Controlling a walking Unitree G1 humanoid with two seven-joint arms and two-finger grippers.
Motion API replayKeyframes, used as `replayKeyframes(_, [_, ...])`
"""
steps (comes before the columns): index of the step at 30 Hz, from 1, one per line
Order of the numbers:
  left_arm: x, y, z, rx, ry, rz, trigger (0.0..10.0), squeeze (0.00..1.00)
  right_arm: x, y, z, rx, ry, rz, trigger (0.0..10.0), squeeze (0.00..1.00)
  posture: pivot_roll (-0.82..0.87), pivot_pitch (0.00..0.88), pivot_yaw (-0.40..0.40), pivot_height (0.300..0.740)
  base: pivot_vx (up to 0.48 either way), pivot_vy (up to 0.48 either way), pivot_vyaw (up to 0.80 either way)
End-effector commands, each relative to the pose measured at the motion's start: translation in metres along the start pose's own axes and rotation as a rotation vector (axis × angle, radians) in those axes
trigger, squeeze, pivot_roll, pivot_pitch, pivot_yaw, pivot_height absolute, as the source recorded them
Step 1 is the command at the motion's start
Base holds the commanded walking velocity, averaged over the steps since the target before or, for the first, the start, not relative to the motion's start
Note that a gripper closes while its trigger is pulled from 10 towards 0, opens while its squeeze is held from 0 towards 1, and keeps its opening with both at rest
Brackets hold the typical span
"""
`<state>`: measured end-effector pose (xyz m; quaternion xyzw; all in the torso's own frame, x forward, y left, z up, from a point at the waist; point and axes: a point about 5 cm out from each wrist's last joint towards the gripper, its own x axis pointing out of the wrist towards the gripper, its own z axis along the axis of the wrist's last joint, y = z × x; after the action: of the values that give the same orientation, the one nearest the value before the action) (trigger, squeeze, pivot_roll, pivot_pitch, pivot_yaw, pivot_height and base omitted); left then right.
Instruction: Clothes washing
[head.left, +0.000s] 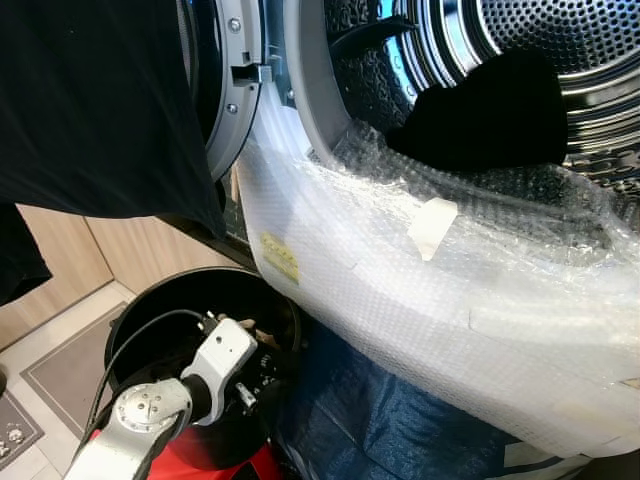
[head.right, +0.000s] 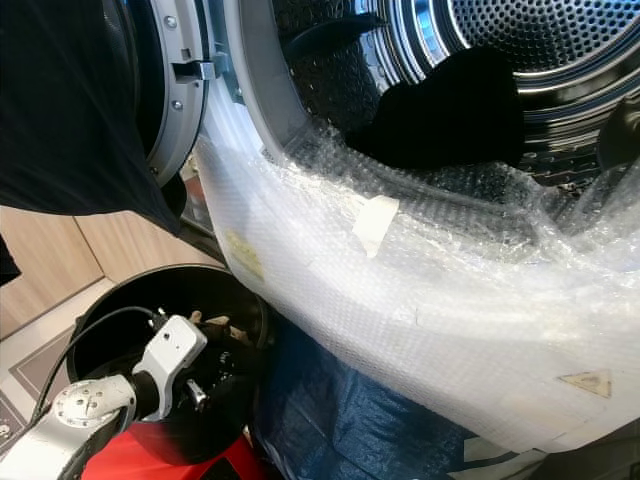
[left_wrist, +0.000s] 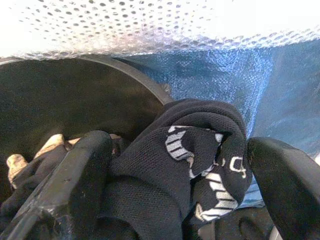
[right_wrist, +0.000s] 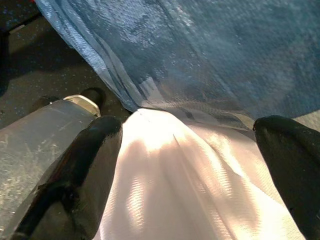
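Laundry lay in two places: a black garment with white print (left_wrist: 200, 165) sat between the left gripper's (left_wrist: 180, 170) two black fingers (left_wrist: 75, 180), which were spread wide on either side of it, open and not pressing its sides. That gripper reached down into a round black basket (head.left: 135, 310) on the floor at the near left, where more dark cloth and a pale scrap (left_wrist: 50, 145) lay against the inner wall. Just right of the basket hung blue plastic sheeting (head.left: 400, 420), and above both bulged bubble wrap (head.left: 420, 300) taped over the washer's front and lower door opening, standing between basket and drum. Farther in, a second black garment (head.left: 490, 110) rested on the lip of the perforated steel drum (head.left: 560, 40). A large dark cloth (head.left: 90, 110) draped over the open door (head.left: 235, 90) at far left. The right gripper (right_wrist: 190, 165) hung low with fingers released and apart, over white fabric (right_wrist: 190, 185) and blue sheeting.
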<state>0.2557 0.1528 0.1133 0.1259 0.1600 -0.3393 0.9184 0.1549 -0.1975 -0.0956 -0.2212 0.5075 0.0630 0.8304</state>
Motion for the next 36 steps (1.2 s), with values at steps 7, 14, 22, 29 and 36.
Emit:
replayKeyframes(7, [0.0,0.011,-0.009,-0.151,0.081,0.104,10.0,0.0,0.001,0.001,0.008,-0.052,-0.008,0.025,10.0,0.0,0.12,0.087,-0.043,0.74,0.0,0.0,0.0])
replayKeyframes(14, [-0.001,0.023,-0.01,-0.182,0.095,0.191,10.0,0.0,0.001,-0.001,0.007,-0.042,-0.005,0.022,10.0,0.0,0.12,0.095,-0.049,0.74,0.0,0.0,0.0])
replayKeyframes(22, [0.004,0.014,-0.019,-0.24,0.151,0.154,10.0,0.0,0.0,-0.001,-0.001,-0.052,0.013,0.023,10.0,0.0,0.1,0.1,-0.047,0.74,0.0,0.0,0.0])
replayKeyframes(29, [0.004,0.015,-0.021,-0.316,0.15,0.18,0.0,0.0,0.0,-0.002,-0.004,-0.048,0.024,0.019,10.0,0.0,0.1,0.109,-0.051,0.74,0.0,0.0,0.0])
replayKeyframes(36, [0.003,0.019,-0.017,-0.315,0.133,0.202,0.0,0.0,0.0,-0.004,-0.004,-0.049,0.023,0.014,10.0,0.0,0.1,0.11,-0.051,0.74,0.0,0.0,0.0])
